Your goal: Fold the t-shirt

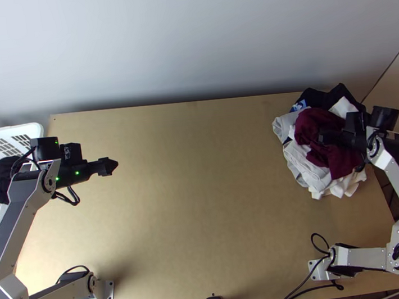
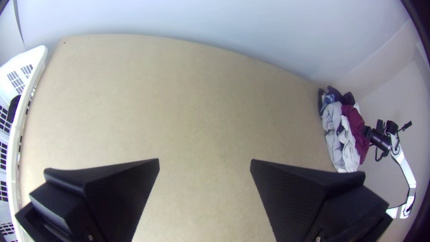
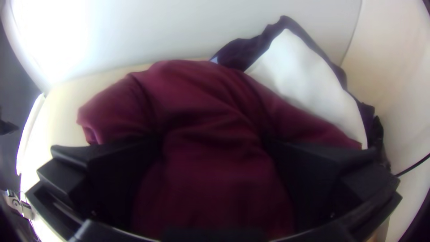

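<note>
At the right end of the desk (image 1: 205, 205), the maroon shirt (image 1: 314, 120) lies bunched atop the clothes pile (image 1: 302, 159), between the parted fingers of the right claw (image 1: 322, 137), with the left claw (image 1: 114, 165) likewise unclosed.

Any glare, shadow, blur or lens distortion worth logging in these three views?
Right wrist view: glare washes out the wall at upper left; the maroon cloth looks soft, darker between the gripper's fingers. Left wrist view: the far edge of the table bows. Top view: even light, soft shadow near the left arm's base.
</note>
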Motion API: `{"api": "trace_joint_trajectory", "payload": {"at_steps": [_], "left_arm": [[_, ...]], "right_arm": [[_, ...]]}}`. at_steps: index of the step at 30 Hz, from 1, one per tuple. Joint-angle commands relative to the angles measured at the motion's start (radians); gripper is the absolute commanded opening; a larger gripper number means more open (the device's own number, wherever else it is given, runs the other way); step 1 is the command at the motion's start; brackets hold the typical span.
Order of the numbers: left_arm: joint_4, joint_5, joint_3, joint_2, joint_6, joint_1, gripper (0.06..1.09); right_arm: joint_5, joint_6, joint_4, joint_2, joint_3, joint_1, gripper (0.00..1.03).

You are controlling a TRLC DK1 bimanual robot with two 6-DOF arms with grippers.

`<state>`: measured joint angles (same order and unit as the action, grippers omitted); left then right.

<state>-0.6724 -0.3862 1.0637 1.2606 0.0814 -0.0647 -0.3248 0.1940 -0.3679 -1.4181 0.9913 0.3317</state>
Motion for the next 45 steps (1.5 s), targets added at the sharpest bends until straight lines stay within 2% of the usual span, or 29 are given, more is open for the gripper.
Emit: {"api": "trace_joint_trajectory", "payload": {"at_steps": [1, 11, 14, 19, 23, 26, 30, 32, 34, 35, 36, 39, 43, 45], "left_arm": [[0.002, -0.002, 0.002, -0.007, -0.002, 0.013, 1.04], [0.007, 0.0, 0.016, -0.043, 0.0, 0.066, 1.04], [0.007, 0.0, 0.009, -0.067, -0.002, 0.074, 1.04], [0.007, 0.0, -0.022, -0.127, 0.0, 0.12, 1.04], [0.007, 0.0, -0.056, -0.19, 0.023, 0.16, 1.04], [0.027, 0.064, -0.107, -0.268, 0.041, 0.209, 1.04], [0.082, 0.182, -0.194, -0.372, 0.052, 0.217, 1.04], [0.139, 0.271, -0.257, -0.448, 0.021, 0.233, 1.04], [0.237, 0.325, -0.337, -0.547, -0.002, 0.249, 1.04], [0.267, 0.334, -0.377, -0.586, -0.009, 0.252, 1.04], [0.297, 0.348, -0.413, -0.624, -0.017, 0.256, 1.04], [0.307, 0.366, -0.501, -0.705, -0.065, 0.258, 1.04], [0.378, 0.409, -0.62, -0.86, -0.163, 0.256, 1.05], [0.416, 0.434, -0.662, -0.895, -0.169, 0.25, 1.04]], "right_arm": [[-0.01, -0.044, -0.072, 0.114, 0.122, -0.011, 1.0], [-0.014, -0.137, -0.213, 0.136, 0.426, -0.097, 1.0], [-0.014, -0.197, -0.223, 0.166, 0.432, -0.114, 1.0], [-0.013, -0.199, -0.269, 0.245, 0.391, -0.192, 1.0], [-0.013, -0.202, -0.267, 0.386, 0.257, -0.29, 1.0], [-0.002, -0.203, -0.261, 0.493, 0.112, -0.345, 1.0], [0.162, -0.225, -0.253, 0.601, -0.026, -0.407, 1.0], [0.193, -0.245, -0.235, 0.651, -0.109, -0.445, 0.99], [0.201, -0.277, -0.043, 0.774, -0.261, -0.451, 0.99], [0.201, -0.258, -0.034, 0.809, -0.29, -0.471, 0.99], [0.211, -0.192, -0.031, 0.818, -0.316, -0.517, 0.99], [0.308, -0.131, -0.023, 0.817, -0.399, -0.574, 0.99], [0.32, -0.177, 0.066, 0.881, -0.539, -0.566, 0.99], [0.32, -0.186, 0.09, 0.929, -0.591, -0.556, 0.99]]}}
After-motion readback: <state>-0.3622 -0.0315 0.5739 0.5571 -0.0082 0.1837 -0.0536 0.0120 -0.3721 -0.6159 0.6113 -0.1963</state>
